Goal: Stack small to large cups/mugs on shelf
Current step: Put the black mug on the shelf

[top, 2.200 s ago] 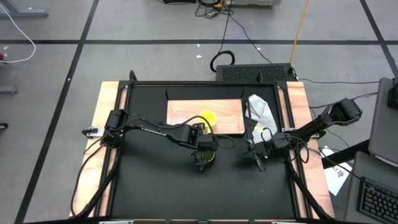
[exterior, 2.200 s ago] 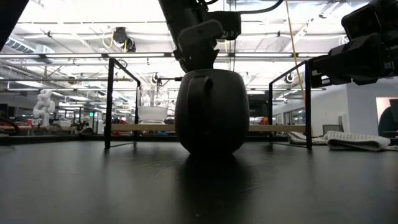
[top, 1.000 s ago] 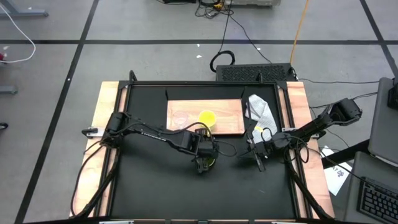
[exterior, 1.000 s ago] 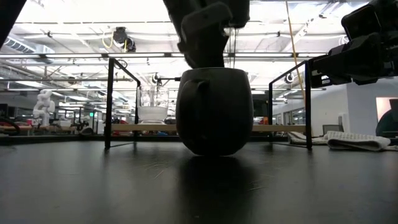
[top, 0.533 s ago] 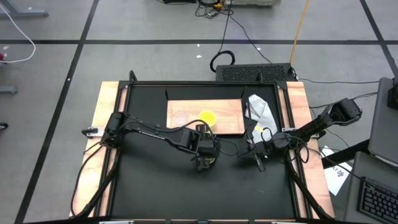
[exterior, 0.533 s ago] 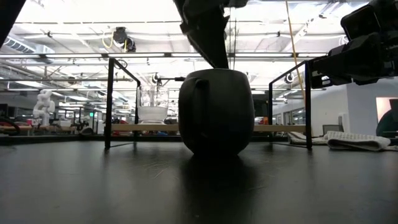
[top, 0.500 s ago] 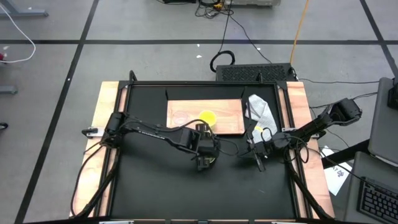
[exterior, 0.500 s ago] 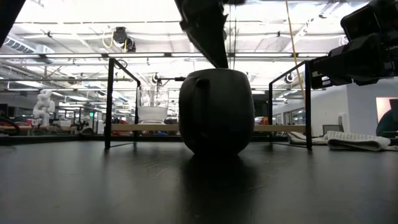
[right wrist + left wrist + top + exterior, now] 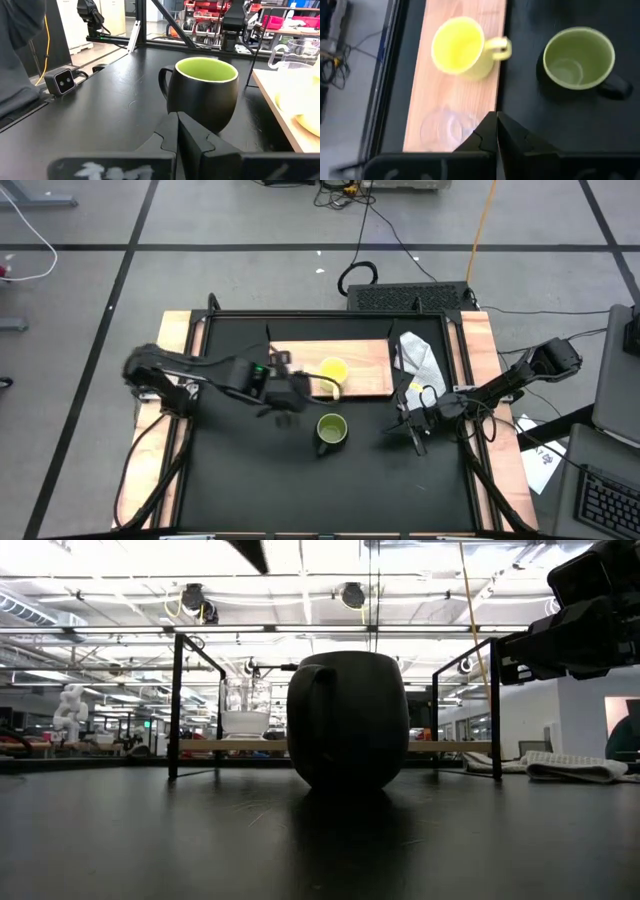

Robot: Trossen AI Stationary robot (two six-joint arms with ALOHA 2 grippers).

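My left gripper (image 9: 283, 393) has pulled back off the olive mug (image 9: 331, 429) toward the shelf (image 9: 370, 360), fingers pressed together, empty. The mug stands alone on the black table (image 9: 250, 480), the yellow mug (image 9: 332, 371) on the shelf. The glass cup (image 9: 445, 125) shows only faintly. My right gripper (image 9: 410, 431) waits, closed.

**Only right arm idle, fingers pressed together**

My left gripper (image 9: 287, 393) hangs over the table's left-centre, arm stretched in from the left edge, its fingers (image 9: 496, 131) meeting at the tips. My right gripper (image 9: 404, 420) sits low at right-centre, arm reaching in from the right, fingers (image 9: 178, 131) likewise pressed together.
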